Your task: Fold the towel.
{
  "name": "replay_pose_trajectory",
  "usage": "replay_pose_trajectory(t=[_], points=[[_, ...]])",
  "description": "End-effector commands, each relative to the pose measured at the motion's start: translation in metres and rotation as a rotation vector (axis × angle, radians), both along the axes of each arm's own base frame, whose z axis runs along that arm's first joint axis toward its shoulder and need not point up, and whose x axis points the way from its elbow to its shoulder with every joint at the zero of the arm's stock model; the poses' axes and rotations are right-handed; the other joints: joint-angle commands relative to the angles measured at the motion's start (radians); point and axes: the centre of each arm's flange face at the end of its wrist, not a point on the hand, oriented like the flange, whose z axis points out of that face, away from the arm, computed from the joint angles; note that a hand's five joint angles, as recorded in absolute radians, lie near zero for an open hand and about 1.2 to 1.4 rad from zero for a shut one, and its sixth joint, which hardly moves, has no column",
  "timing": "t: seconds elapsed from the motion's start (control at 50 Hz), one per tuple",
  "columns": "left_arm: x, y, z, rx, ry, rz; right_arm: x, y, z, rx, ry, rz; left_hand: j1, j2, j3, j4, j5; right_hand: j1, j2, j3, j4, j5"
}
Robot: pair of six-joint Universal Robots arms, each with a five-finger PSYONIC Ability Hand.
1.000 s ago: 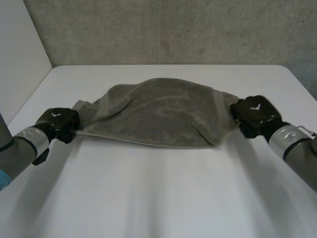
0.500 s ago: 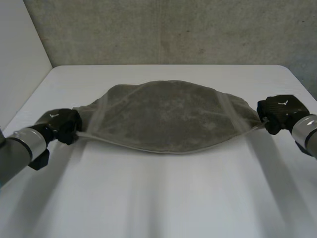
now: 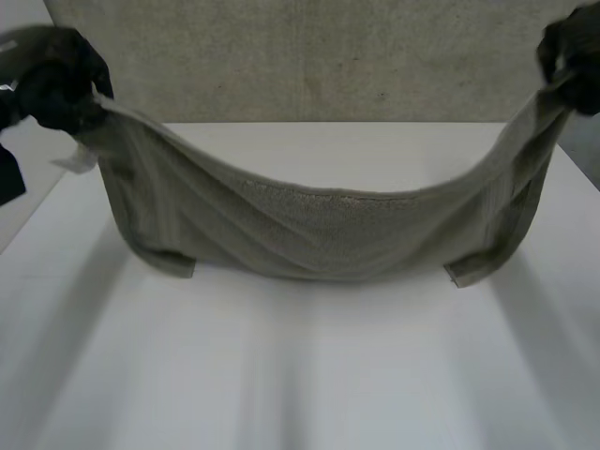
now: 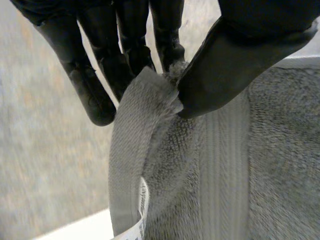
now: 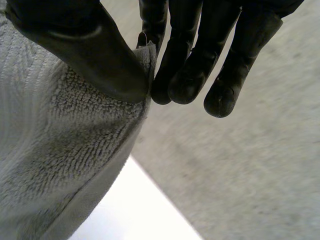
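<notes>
A grey-green towel (image 3: 319,230) hangs in a sagging arc above the white table (image 3: 300,375), held up by its two upper corners. My left hand (image 3: 56,80) is raised high at the far left, and its thumb and fingers (image 4: 125,55) pinch the towel's corner (image 4: 160,87), where a small white label (image 4: 142,200) hangs. High at the far right, my right hand (image 3: 572,47) pinches the other corner (image 5: 145,55) between thumb (image 5: 85,45) and fingers. The towel's lower corners dangle just over the tabletop.
A grey concrete wall (image 3: 319,56) rises behind the table's far edge. A pale wall (image 3: 28,178) stands along the table's left side.
Both hands have lifted sharply from table height and moved apart, carrying the towel corners up. The towel, which lay bunched on the table, now hangs in the air between them.
</notes>
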Motion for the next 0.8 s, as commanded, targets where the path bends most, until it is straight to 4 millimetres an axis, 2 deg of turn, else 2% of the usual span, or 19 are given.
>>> replay_pose_trajectory(t=[0.02, 0.08, 0.12, 0.2, 0.26, 0.28, 0.3, 0.32, 0.34, 0.36, 0.44, 0.54, 0.58, 0.64, 0.68, 0.7, 0.74, 0.76, 0.8], points=[[-0.006, -0.066, -0.068, 0.182, -0.019, 0.023, 0.037, -0.027, -0.074, 0.096, 0.22, 0.06, 0.124, 0.085, 0.075, 0.043, 0.085, 0.071, 0.084, 0.062, 0.062, 0.057], [-0.009, -0.079, -0.074, 0.181, -0.024, 0.036, 0.056, -0.04, -0.087, 0.062, 0.259, 0.051, 0.124, 0.085, 0.075, 0.043, 0.085, 0.071, 0.084, 0.062, 0.062, 0.057], [-0.024, -0.105, -0.074, 0.12, -0.041, 0.055, 0.065, -0.048, -0.088, 0.015, 0.25, 0.041, 0.124, 0.085, 0.075, 0.043, 0.085, 0.071, 0.084, 0.062, 0.062, 0.057], [-0.035, -0.128, -0.051, -0.005, -0.033, 0.087, 0.077, -0.074, -0.052, -0.236, 0.175, -0.037, 0.124, 0.085, 0.075, 0.043, 0.085, 0.071, 0.084, 0.062, 0.062, 0.057], [-0.037, -0.145, 0.026, -0.295, 0.04, 0.137, 0.077, -0.084, -0.001, -0.442, 0.061, -0.093, 0.124, 0.085, 0.075, 0.043, 0.085, 0.071, 0.084, 0.062, 0.062, 0.057], [-0.037, -0.145, 0.026, -0.296, 0.041, 0.137, 0.075, -0.083, 0.027, -0.531, -0.014, -0.109, 0.124, 0.085, 0.075, 0.043, 0.085, 0.071, 0.084, 0.062, 0.062, 0.057], [-0.037, -0.145, 0.053, -0.404, 0.071, 0.149, 0.075, -0.083, 0.028, -0.532, -0.014, -0.109, 0.124, 0.085, 0.075, 0.043, 0.085, 0.071, 0.084, 0.062, 0.062, 0.057], [-0.037, -0.145, 0.053, -0.405, 0.071, 0.149, 0.074, -0.079, 0.049, -0.594, -0.077, -0.111, 0.124, 0.085, 0.075, 0.043, 0.085, 0.071, 0.084, 0.062, 0.062, 0.057], [-0.037, -0.142, 0.074, -0.487, 0.095, 0.16, 0.071, -0.076, 0.064, -0.635, -0.118, -0.111, 0.124, 0.085, 0.075, 0.043, 0.085, 0.071, 0.084, 0.062, 0.062, 0.057], [-0.04, -0.137, 0.09, -0.554, 0.12, 0.165, 0.071, -0.076, 0.064, -0.635, -0.119, -0.111, 0.124, 0.085, 0.075, 0.043, 0.085, 0.071, 0.084, 0.062, 0.062, 0.057], [-0.047, -0.13, 0.1, -0.597, 0.144, 0.162, 0.068, -0.075, 0.07, -0.652, -0.136, -0.107, 0.124, 0.085, 0.075, 0.043, 0.085, 0.071, 0.084, 0.062, 0.062, 0.057], [-0.052, -0.136, 0.071, -0.51, 0.121, 0.157, 0.07, -0.081, 0.034, -0.547, -0.095, -0.083, 0.124, 0.085, 0.075, 0.043, 0.085, 0.071, 0.084, 0.062, 0.062, 0.057], [-0.055, -0.143, 0.028, -0.376, 0.083, 0.148, 0.072, -0.082, 0.018, -0.5, -0.076, -0.056, 0.124, 0.085, 0.075, 0.043, 0.085, 0.071, 0.084, 0.062, 0.062, 0.057], [-0.056, -0.144, 0.002, -0.303, 0.059, 0.144, 0.077, -0.08, -0.017, -0.404, -0.04, 0.005, 0.124, 0.085, 0.075, 0.043, 0.085, 0.071, 0.084, 0.062, 0.062, 0.057], [-0.055, -0.142, -0.048, -0.159, 0.014, 0.141, 0.079, -0.079, -0.035, -0.355, -0.026, 0.025, 0.124, 0.085, 0.075, 0.043, 0.085, 0.071, 0.084, 0.062, 0.062, 0.057], [-0.055, -0.142, -0.049, -0.158, 0.014, 0.141, 0.078, -0.078, -0.054, -0.301, -0.011, 0.045, 0.124, 0.085, 0.075, 0.043, 0.085, 0.071, 0.084, 0.062, 0.062, 0.057], [-0.051, -0.136, -0.091, -0.047, -0.022, 0.145, 0.073, -0.078, -0.072, -0.247, 0.004, 0.055, 0.124, 0.085, 0.075, 0.043, 0.085, 0.071, 0.084, 0.062, 0.062, 0.057], [-0.051, -0.136, -0.092, -0.046, -0.022, 0.145, 0.067, -0.078, -0.09, -0.195, 0.018, 0.053, 0.124, 0.085, 0.075, 0.043, 0.085, 0.071, 0.084, 0.062, 0.062, 0.057], [-0.046, -0.128, -0.128, 0.045, -0.051, 0.147, 0.061, -0.078, -0.107, -0.141, 0.026, 0.056, 0.124, 0.085, 0.075, 0.043, 0.085, 0.071, 0.084, 0.062, 0.062, 0.057]])
